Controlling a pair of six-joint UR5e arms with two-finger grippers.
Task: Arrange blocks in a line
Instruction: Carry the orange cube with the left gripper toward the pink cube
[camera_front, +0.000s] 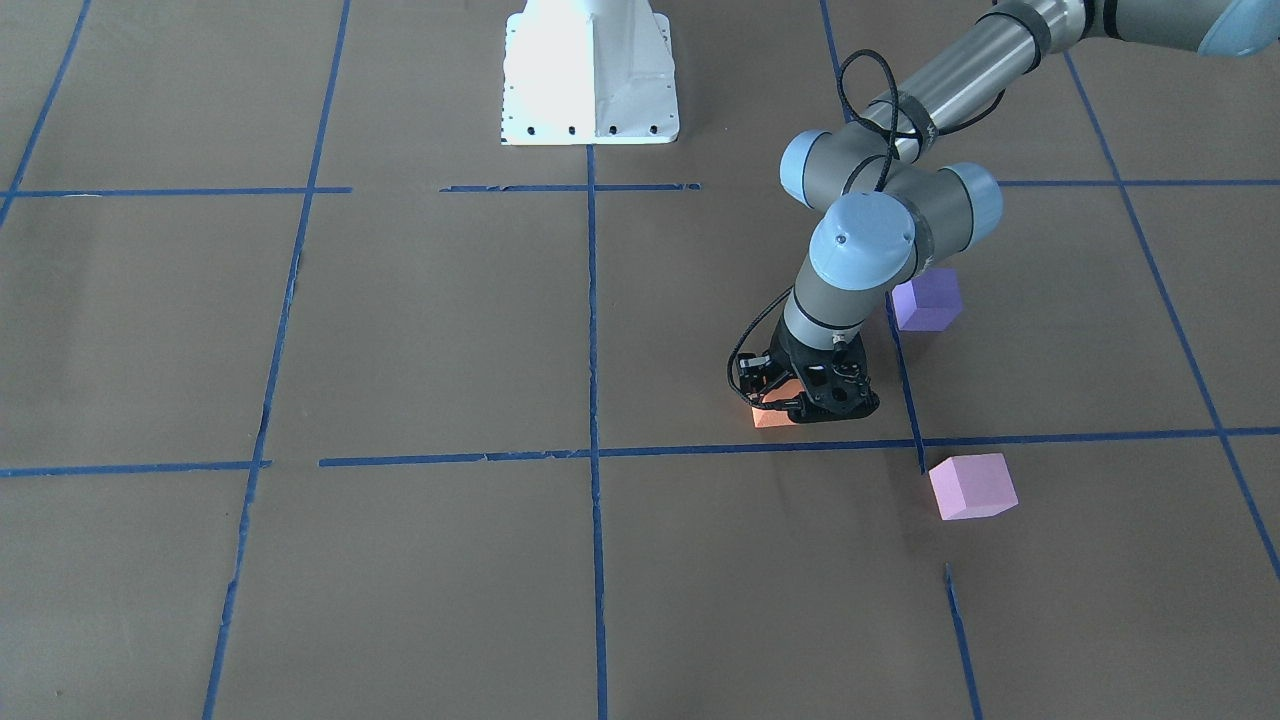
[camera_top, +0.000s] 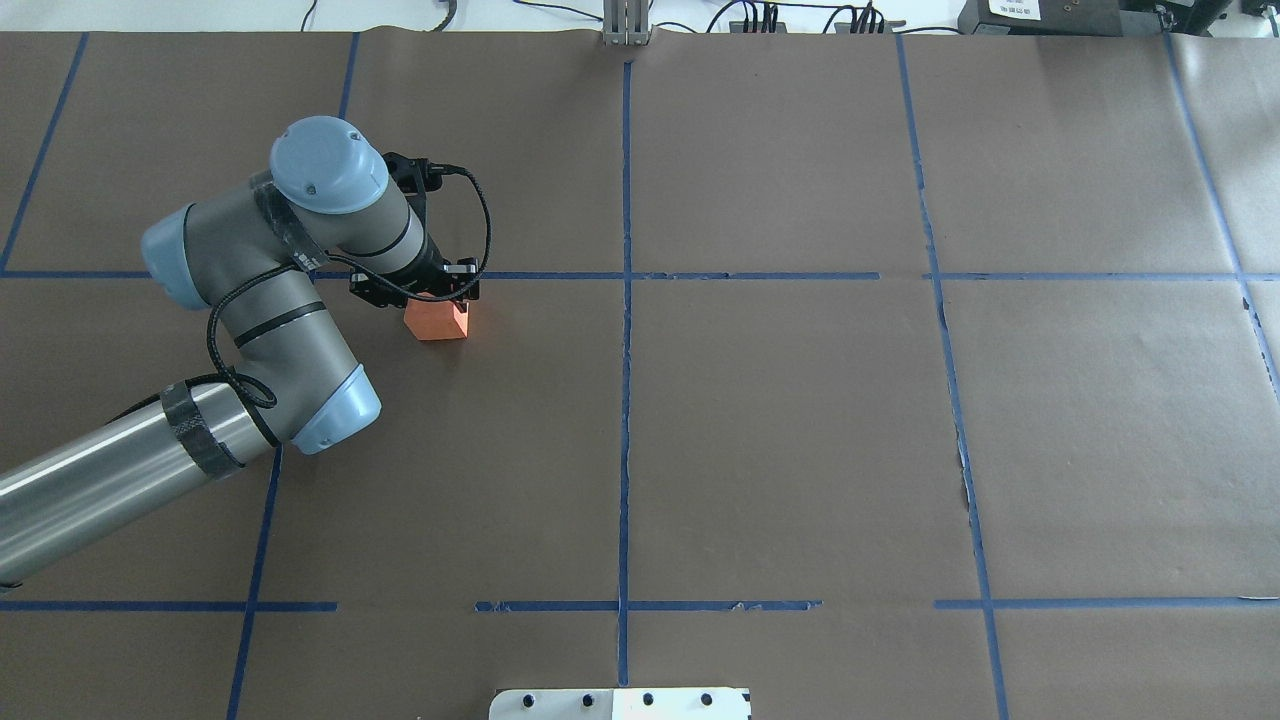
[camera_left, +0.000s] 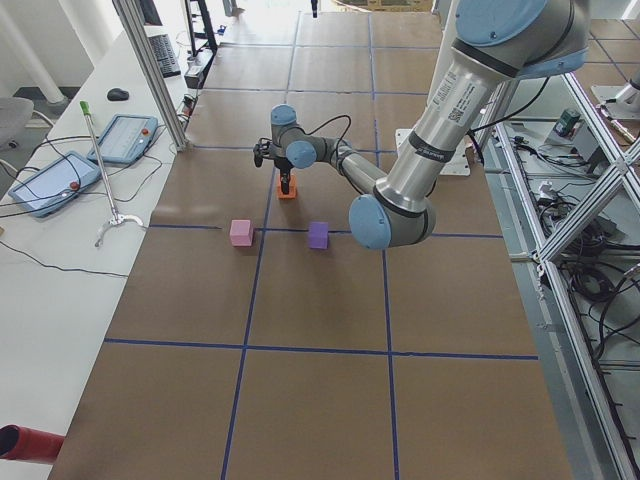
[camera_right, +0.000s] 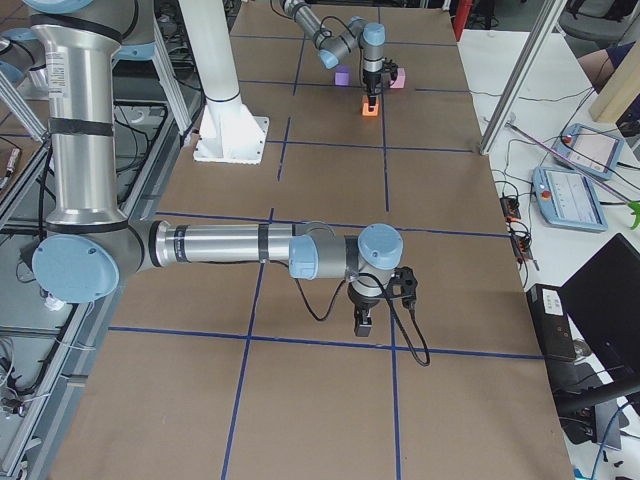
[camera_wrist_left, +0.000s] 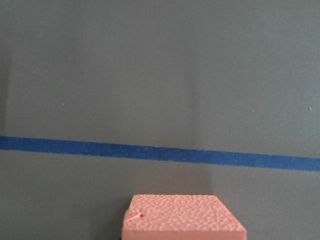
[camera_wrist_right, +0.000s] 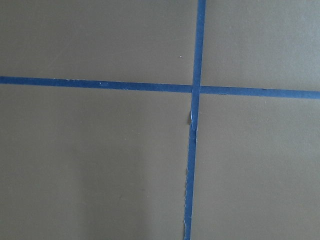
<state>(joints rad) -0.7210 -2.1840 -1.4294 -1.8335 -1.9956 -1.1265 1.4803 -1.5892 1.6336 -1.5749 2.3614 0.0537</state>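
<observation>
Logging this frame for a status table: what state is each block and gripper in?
orange block, at the fingertips of the left gripper; held or not, unclear
purple block, resting flat, untouched
pink block, resting flat, untouched
left gripper, down on the orange block; open or shut unclear
right gripper, away from the blocks; open or shut unclear

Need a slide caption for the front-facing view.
Left gripper at the orange block; purple block and pink block lie apart nearby.

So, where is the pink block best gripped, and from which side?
Probably from straight above, closing on two opposite side faces of the pink block. It is a cube lying flat, apart from the other two, so every side is free.
</observation>
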